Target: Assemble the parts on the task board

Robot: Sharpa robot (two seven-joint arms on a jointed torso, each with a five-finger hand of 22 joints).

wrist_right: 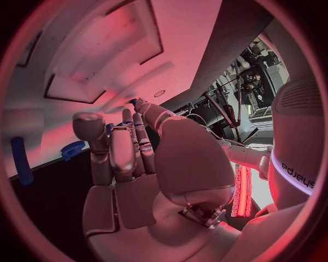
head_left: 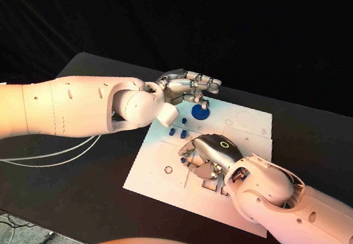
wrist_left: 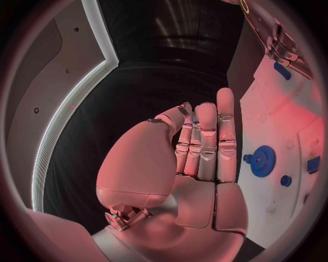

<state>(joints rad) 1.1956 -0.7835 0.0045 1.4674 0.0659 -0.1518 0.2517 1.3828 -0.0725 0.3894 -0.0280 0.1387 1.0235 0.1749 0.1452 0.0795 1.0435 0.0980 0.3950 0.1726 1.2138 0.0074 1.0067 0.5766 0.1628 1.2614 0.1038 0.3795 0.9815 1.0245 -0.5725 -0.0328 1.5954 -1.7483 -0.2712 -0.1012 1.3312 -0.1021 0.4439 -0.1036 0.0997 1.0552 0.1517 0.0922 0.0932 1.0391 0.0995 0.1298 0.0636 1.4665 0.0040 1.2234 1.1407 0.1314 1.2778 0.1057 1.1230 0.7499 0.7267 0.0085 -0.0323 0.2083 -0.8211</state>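
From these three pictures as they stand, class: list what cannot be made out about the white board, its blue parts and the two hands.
- Head view: the right hand covers the middle of the white task board; whether it holds anything is hidden.
- Head view: the small blue pegs are too small to tell their shape.
- Left wrist view: the blue toothed gear lies beyond the left hand; contact cannot be judged.

1. Head view: the board [head_left: 187,180] is brightly lit against a dark table [head_left: 75,188] and black backdrop.
2. Warm pinkish light tints the arms.
3. Both wrist views are reddish, with straight edges bent and rims fading dark.
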